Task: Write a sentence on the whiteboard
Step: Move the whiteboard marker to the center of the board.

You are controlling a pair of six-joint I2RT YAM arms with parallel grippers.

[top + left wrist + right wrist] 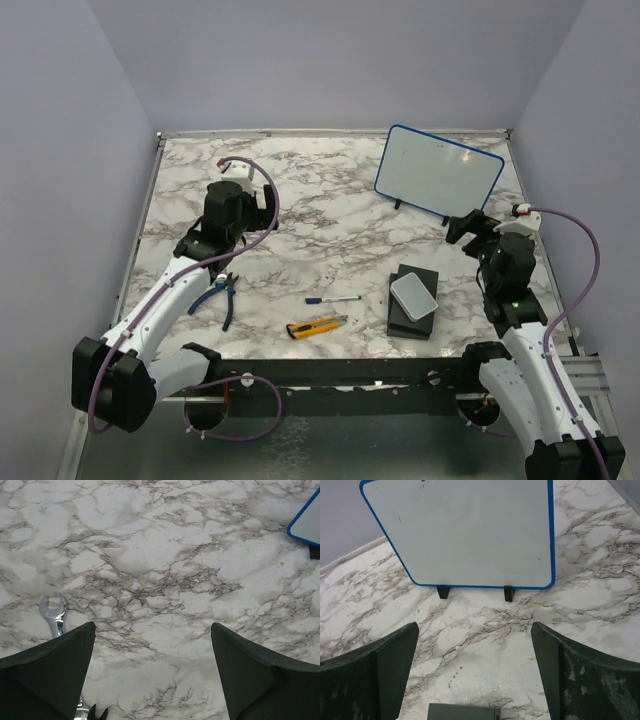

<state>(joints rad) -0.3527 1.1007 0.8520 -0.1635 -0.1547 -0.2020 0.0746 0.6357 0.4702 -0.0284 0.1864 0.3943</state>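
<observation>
The whiteboard (438, 172) (470, 535) stands upright on small black feet at the back right, and its blue-framed face is blank; no sentence is in view. One corner of the whiteboard (307, 527) shows in the left wrist view. A thin marker (333, 299) lies flat near the front middle. My right gripper (465, 228) (475, 625) hangs open just in front of the board, with nothing between its fingers. My left gripper (265, 212) (152, 625) is open over bare marble at the left, far from board and marker.
A pale grey rounded box (413, 296) rests on a dark flat box (403, 322) (464, 711) below the right gripper. A yellow utility knife (318, 325) and blue-handled pliers (222, 293) lie near the front. A wrench (54, 614) lies by the left fingers.
</observation>
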